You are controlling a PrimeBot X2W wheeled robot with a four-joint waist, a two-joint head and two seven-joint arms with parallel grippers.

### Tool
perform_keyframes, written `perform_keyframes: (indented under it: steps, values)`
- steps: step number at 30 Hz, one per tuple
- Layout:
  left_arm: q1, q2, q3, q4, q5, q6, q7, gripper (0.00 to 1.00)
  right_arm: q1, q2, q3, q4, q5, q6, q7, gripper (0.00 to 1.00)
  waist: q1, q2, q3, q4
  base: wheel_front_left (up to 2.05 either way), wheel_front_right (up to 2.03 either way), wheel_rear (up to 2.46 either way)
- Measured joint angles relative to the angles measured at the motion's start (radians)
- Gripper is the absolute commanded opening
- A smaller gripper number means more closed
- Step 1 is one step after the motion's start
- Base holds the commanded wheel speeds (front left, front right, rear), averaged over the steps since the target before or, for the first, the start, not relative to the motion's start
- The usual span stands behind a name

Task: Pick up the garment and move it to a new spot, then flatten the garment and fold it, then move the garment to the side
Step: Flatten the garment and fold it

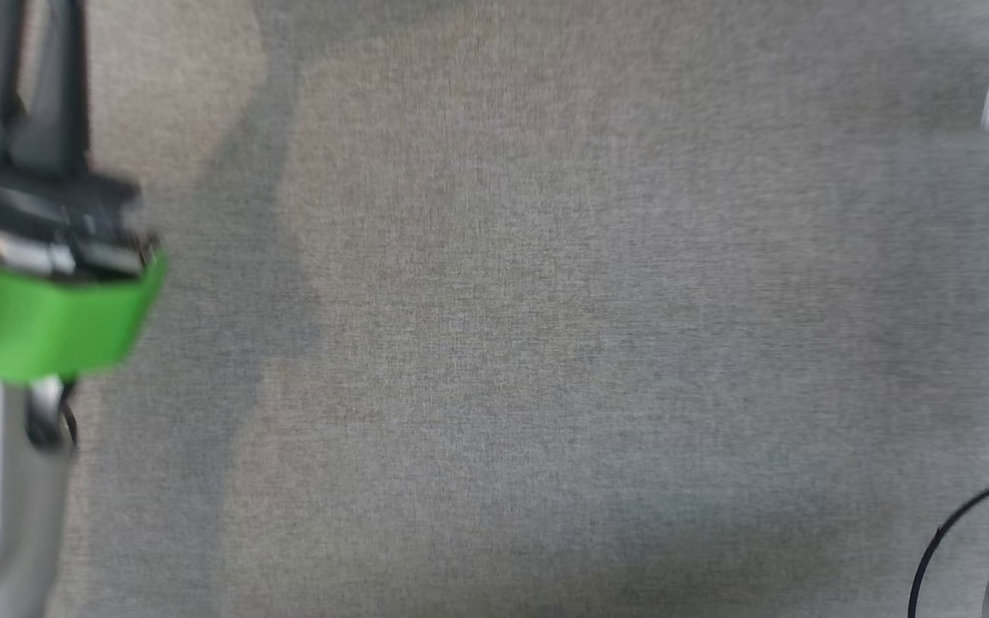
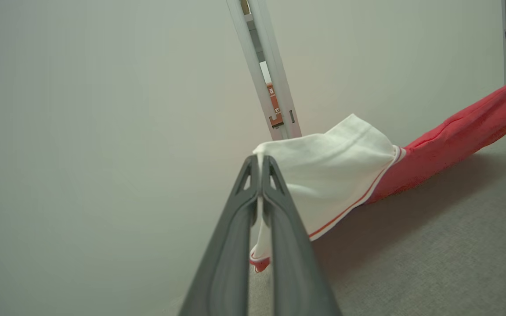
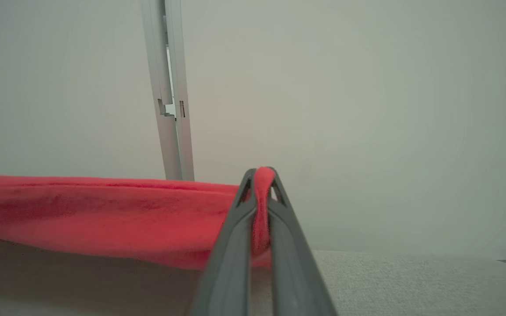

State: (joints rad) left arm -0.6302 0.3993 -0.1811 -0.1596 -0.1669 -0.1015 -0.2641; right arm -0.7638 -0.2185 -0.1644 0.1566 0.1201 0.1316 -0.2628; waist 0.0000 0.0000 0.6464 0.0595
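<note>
While the left end effector (image 2: pixel 261 161) is clenched on the white edge of the garment (image 2: pixel 336 169), the right end effector (image 3: pixel 262 175) grips its red edge. Between the 2, the red-and-white garment hangs stretched over the grey fabric surface (image 3: pixel 411 281), before a pale wall (image 3: pixel 367 109).

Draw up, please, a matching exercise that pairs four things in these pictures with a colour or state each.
Things:
1. left gripper
2. right gripper
3. wrist band
4. work surface

Colours or states:
A. grey
B. shut on the red end of the garment
C. green
D. shut on the white end of the garment

Pairs: 1-D, 2-B, 3-C, 4-A.
</note>
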Motion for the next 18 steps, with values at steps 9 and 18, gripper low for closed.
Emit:
perform_keyframes:
  steps: [9, 18]
  values:
    - [0.413, -0.09, 0.028, -0.093, -0.015, -0.011, 0.0, 0.0, 0.285, 0.004, -0.055, -0.041, -0.008, 0.0, 0.0, 0.0, -0.0001, 0.0, -0.197, -0.027, 0.0, 0.0, 0.0]
    - [0.661, -0.154, 0.005, -0.116, -0.01, -0.021, 0.0, 0.0, 0.521, 0.022, -0.106, -0.062, -0.011, 0.0, 0.0, 0.0, -0.0001, 0.0, -0.355, -0.033, 0.0, 0.0, 0.0]
